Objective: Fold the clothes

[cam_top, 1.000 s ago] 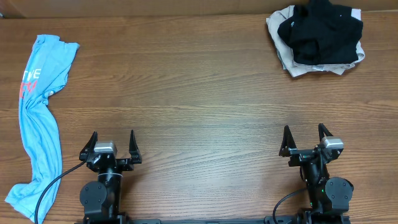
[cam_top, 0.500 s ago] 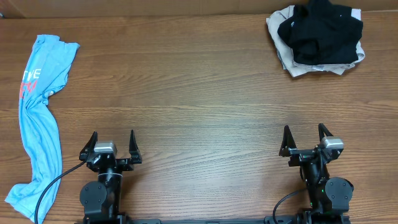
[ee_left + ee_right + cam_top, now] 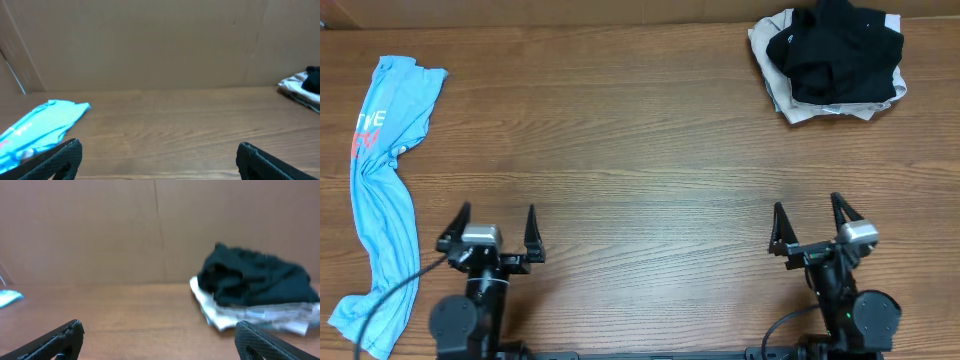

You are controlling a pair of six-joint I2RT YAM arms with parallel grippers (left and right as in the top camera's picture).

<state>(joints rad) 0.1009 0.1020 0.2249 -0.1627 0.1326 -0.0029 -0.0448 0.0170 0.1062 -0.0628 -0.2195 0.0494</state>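
The sky-blue T-shirt [image 3: 382,190] lies bunched in a long strip down the table's left side, its white and red lettering near the top. The left wrist view shows one end of the shirt [image 3: 40,125] ahead to the left. My left gripper [image 3: 492,225] stands open near the front edge, to the right of the shirt, with nothing between its fingers [image 3: 55,160]. My right gripper [image 3: 810,220] is open and empty at the front right, far from the shirt, which shows only as a blue sliver [image 3: 9,298] in the right wrist view.
A black garment [image 3: 835,50] lies on a cream one [image 3: 775,95] at the table's back right corner; the pile [image 3: 255,287] shows ahead in the right wrist view. A cardboard wall [image 3: 150,45] closes the table's far side. A cable [image 3: 395,305] crosses the shirt's lower end.
Both grippers have shifted slightly in the overhead view, the left one a little leftward and both a little higher in the picture. The shirt and the pile have not moved.
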